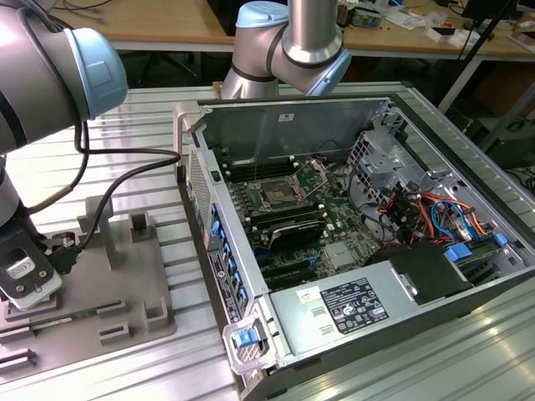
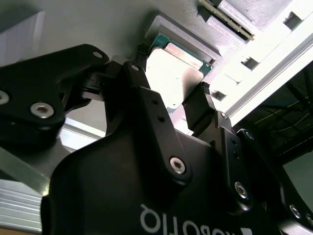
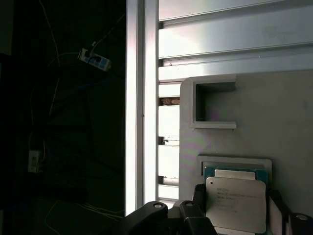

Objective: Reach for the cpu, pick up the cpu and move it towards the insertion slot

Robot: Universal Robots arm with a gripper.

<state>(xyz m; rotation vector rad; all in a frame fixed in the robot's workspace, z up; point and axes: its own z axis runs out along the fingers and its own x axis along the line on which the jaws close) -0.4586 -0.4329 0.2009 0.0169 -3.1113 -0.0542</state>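
The cpu [image 3: 235, 204], a silvery square chip with a green rim, lies in a raised recess of the grey fixture plate [image 1: 125, 276]. My gripper [image 1: 29, 301] hangs low over that plate at the exterior view's left. In both wrist views its black fingers [image 2: 198, 105] stand on two opposite edges of the cpu [image 2: 171, 73] and look closed against it, so my gripper [image 2: 171, 81] is shut on the chip. The insertion slot [image 1: 276, 196], a silver-framed square socket, sits on the board inside the open computer case [image 1: 359, 217], well away toward the exterior view's right.
The fixture plate carries raised blocks [image 1: 138, 225] and a long thin memory stick [image 2: 226, 17] beside the chip's recess. A black cable [image 1: 125, 163] runs from the arm. The case's metal wall [image 1: 213, 251] stands between plate and socket. Drive cage and coloured wires [image 1: 426, 213] fill the case's far side.
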